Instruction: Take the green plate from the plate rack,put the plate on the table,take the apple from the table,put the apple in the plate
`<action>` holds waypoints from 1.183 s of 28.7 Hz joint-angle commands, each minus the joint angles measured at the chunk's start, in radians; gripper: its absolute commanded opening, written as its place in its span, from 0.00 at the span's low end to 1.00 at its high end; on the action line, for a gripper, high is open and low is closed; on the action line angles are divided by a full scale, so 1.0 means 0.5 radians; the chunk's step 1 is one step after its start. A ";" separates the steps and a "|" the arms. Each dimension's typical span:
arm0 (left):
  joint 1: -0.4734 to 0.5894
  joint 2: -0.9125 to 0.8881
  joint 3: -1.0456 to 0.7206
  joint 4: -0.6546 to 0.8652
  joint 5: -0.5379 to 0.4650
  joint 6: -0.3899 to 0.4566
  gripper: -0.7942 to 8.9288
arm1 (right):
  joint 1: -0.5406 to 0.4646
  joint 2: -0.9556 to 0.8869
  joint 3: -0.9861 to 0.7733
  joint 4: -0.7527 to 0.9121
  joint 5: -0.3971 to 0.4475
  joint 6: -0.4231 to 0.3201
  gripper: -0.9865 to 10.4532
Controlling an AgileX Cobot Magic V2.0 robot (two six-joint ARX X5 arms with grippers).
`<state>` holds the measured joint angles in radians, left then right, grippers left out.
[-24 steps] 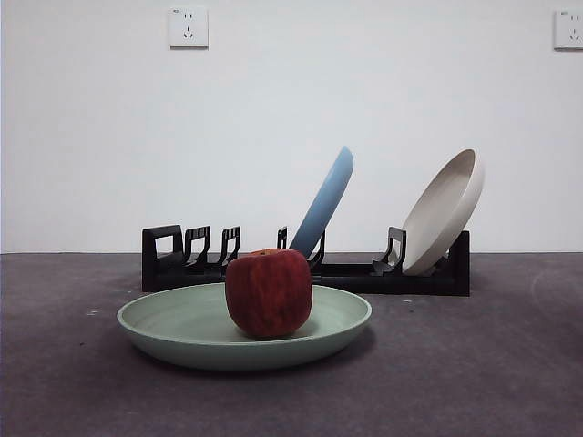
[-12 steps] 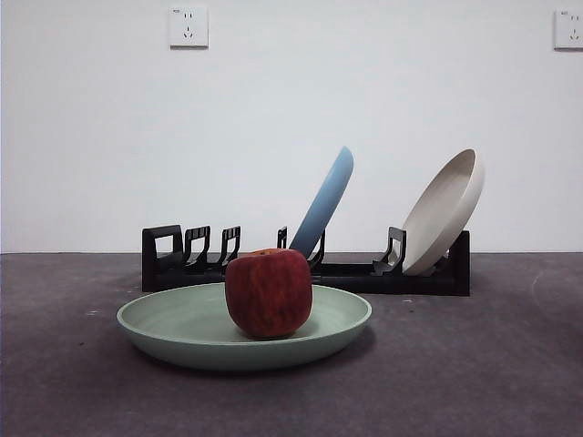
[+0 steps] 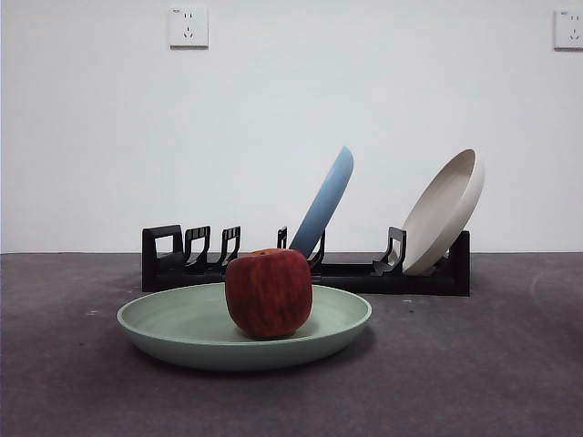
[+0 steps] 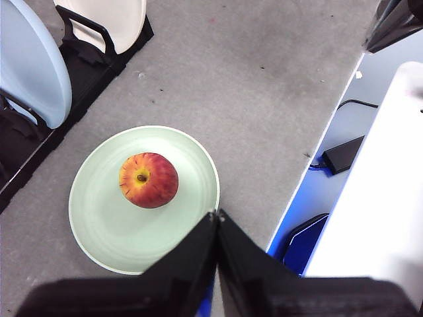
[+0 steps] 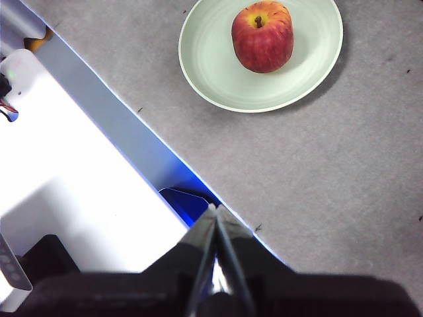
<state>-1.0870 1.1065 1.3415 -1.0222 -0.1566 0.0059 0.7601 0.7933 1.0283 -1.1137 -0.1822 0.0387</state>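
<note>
The pale green plate (image 3: pixel 182 328) lies flat on the dark grey table (image 3: pixel 474 364), in front of the black plate rack (image 3: pixel 346 273). A red apple (image 3: pixel 269 292) with a yellow patch round its stem sits inside the plate. From high above, the left wrist view shows the green plate (image 4: pixel 106 224) with the apple (image 4: pixel 149 179) in it; my left gripper (image 4: pixel 216 216) is shut and holds nothing. In the right wrist view the plate (image 5: pixel 218 72) and apple (image 5: pixel 262 36) lie far off, and my right gripper (image 5: pixel 214 210) is shut and empty, over the table's edge.
A light blue plate (image 3: pixel 324 200) and a beige-white plate (image 3: pixel 444 211) lean in the rack. Two wall sockets (image 3: pixel 188 27) sit high on the white wall. Beyond the table's edge are a white surface (image 5: pixel 59 185) and a black power brick (image 4: pixel 344 153).
</note>
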 commanded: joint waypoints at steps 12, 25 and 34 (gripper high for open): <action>0.198 -0.065 0.001 0.323 -0.253 0.439 0.08 | 0.004 -0.005 -0.011 0.011 0.003 0.018 0.09; 1.411 -0.542 -0.359 1.658 0.652 0.523 0.08 | 0.003 -0.005 -0.011 0.011 0.003 0.018 0.09; 1.909 -1.153 -1.336 2.186 0.630 0.444 0.08 | 0.003 -0.008 -0.011 0.011 0.003 0.018 0.09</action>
<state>-0.1474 0.5564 0.7345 0.0536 0.1566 0.2405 0.7597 0.7925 1.0283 -1.1137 -0.1822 0.0387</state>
